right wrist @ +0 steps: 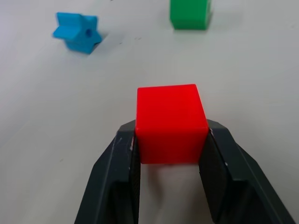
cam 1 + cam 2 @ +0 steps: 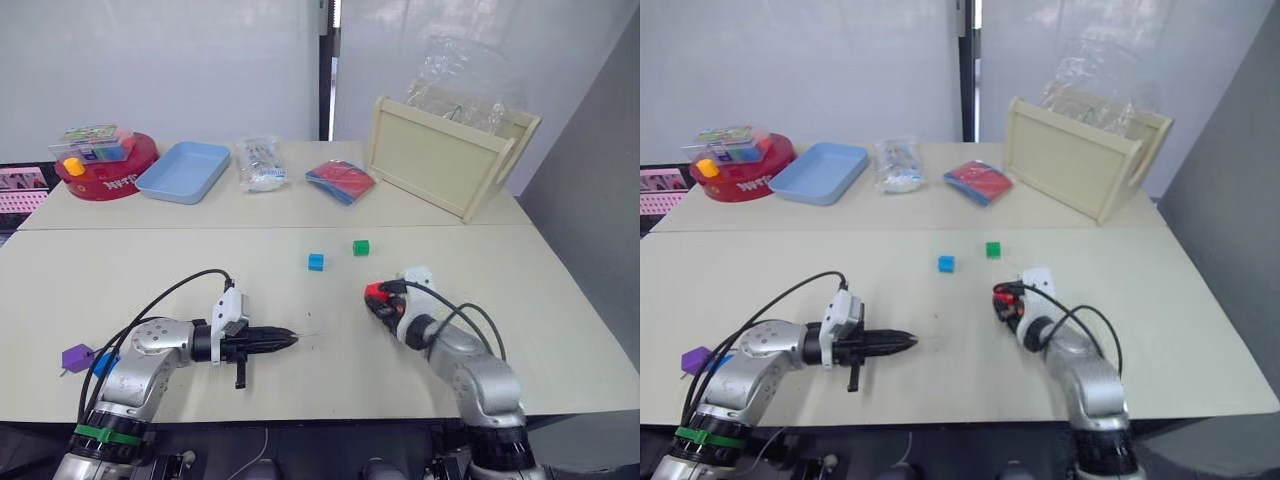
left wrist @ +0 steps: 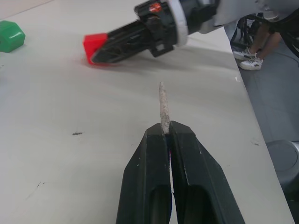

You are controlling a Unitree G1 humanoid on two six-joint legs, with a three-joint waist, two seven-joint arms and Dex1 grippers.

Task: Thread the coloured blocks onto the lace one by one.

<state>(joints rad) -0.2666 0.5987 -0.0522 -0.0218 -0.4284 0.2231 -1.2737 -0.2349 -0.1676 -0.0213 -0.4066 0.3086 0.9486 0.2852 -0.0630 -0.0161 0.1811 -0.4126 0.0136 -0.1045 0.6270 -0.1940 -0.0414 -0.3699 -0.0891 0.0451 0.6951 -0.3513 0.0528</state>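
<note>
White walls behind, pale cream bench (image 2: 300,380) up front w/ a second one butted against its far edge. Left gripper (image 2: 290,340) low over the near bench, jaws pressed together on the pale stiff tip of the lace (image 3: 163,105); tip sticks out straight toward the right gripper (image 1: 170,140). Right gripper's jaws are clamped on the small red plastic cube (image 1: 171,122), one pad each side, cube near the bench top. Tip & red cube are apart, roughly facing. Beyond the grippers, mid-bench: small light blue block (image 2: 316,261) & small green cube (image 2: 361,247), near each other, not touching. Purple block (image 2: 77,357) and a blue one (image 2: 103,364) sit by the left arm's elbow. Far bench: red round tin (image 2: 108,170), light blue plastic tray (image 2: 184,171), clear plastic bag (image 2: 261,164), cream wooden tray (image 2: 447,155) propped on its side.
</note>
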